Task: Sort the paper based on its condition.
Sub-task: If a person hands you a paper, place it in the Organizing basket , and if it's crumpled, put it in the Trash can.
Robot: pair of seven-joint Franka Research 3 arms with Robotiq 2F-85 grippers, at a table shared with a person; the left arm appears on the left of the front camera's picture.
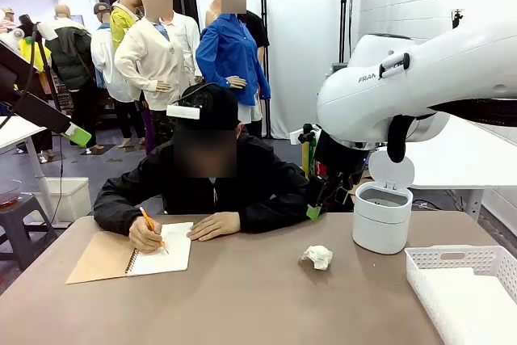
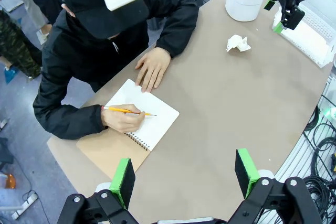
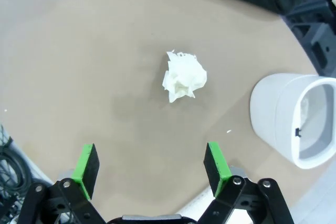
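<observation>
The paper ball (image 3: 184,75) (judged light, soft, easily squashed) is best pinched across its middle; the right gripper (image 3: 150,155) is seen fully spread, empty.

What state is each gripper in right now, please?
Left gripper: open, holding nothing.
Right gripper: open, empty, with the crumpled paper ball ahead of it on the table.

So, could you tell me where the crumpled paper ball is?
In the front view the paper ball lies on the table, right of centre, apart from the white bin to its right.
</observation>
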